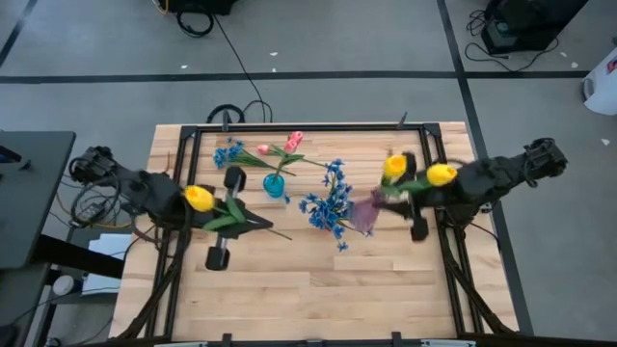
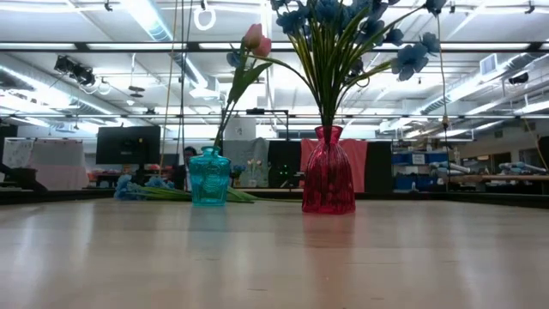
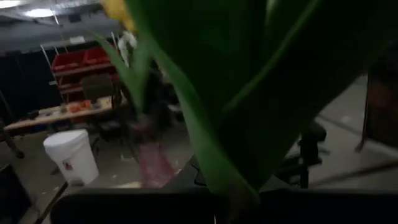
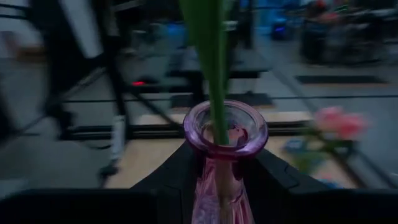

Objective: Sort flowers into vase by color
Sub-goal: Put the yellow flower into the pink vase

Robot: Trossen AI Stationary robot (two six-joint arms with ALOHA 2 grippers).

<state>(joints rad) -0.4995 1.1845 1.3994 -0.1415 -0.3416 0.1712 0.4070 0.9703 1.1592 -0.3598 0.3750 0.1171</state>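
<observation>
The left gripper [image 3: 231, 200] has its jaws fully closed on the stem of one yellow tulip [image 1: 198, 198]. It holds it over the left side of the table [image 1: 318, 289]; the broad green leaves rise directly from between the fingers and the bloom leans back over the arm. The right gripper [image 4: 221, 186] has its jaws only partly closed, because a purple vase [image 1: 364, 214] sits between them. The fingers clasp it on both sides just under the neck, and it is lifted up over the right part of the table. A green stem stands in the mouth of this vase, and in the high view two more yellow blooms [image 1: 393, 166] show above this gripper. I cannot tell whether both of them stand in the vase. So I count three yellow tulips in all. There are three vases: the purple one in the grip, a teal vase [image 2: 210, 176] and a red vase [image 2: 327, 172], both upright on the table and apart from each other. The teal vase carries the pink tulips [image 1: 294, 142]; I see two pink blooms, though they are small. The blue sprays are two: one big bunch [image 2: 343, 34] stands in the red vase, and one spray [image 1: 227, 152] lies flat on the wood behind the teal vase, near the far left corner.
</observation>
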